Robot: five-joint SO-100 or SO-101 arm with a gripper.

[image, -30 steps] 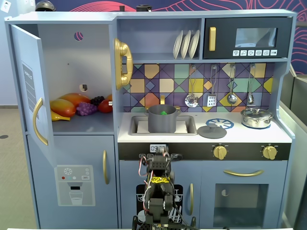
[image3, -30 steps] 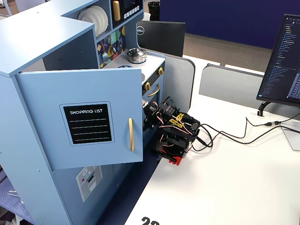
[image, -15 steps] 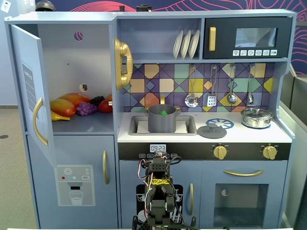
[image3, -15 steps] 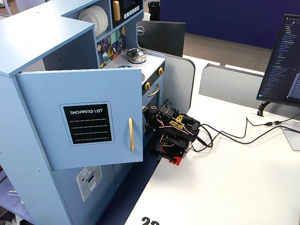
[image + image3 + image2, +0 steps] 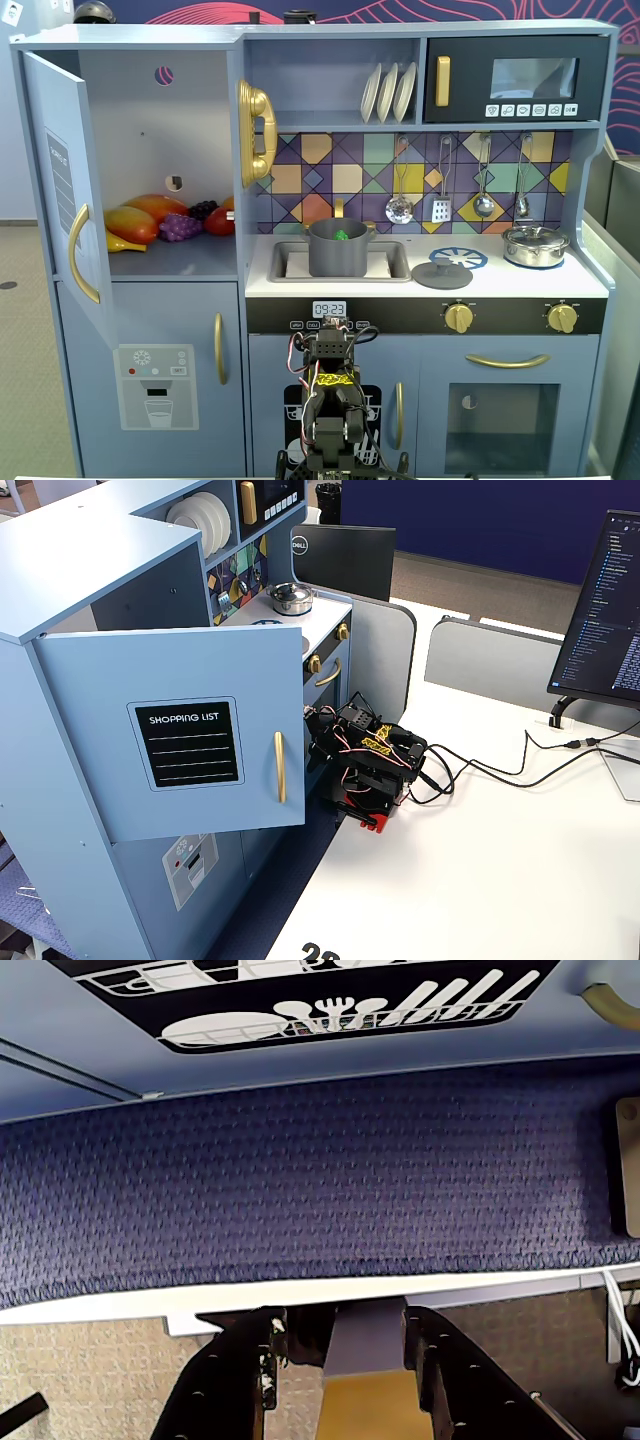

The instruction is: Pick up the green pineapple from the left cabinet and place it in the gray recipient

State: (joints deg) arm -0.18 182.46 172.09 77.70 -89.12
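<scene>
While our claw [image 5: 340,1360] hangs spread and empty, the pineapple [image 5: 341,236] seems to sit inside the gray pot [image 5: 337,250]; reaching again could knock it out.

Only a small green patch of the green pineapple [image 5: 341,236] shows above the rim of the gray recipient [image 5: 339,256]; its body is hidden inside. In the side fixed view the open door of the left cabinet [image 5: 190,730] covers most of its interior. My gripper [image 5: 342,1345] is cut off at 6 o'clock in the wrist view.
</scene>
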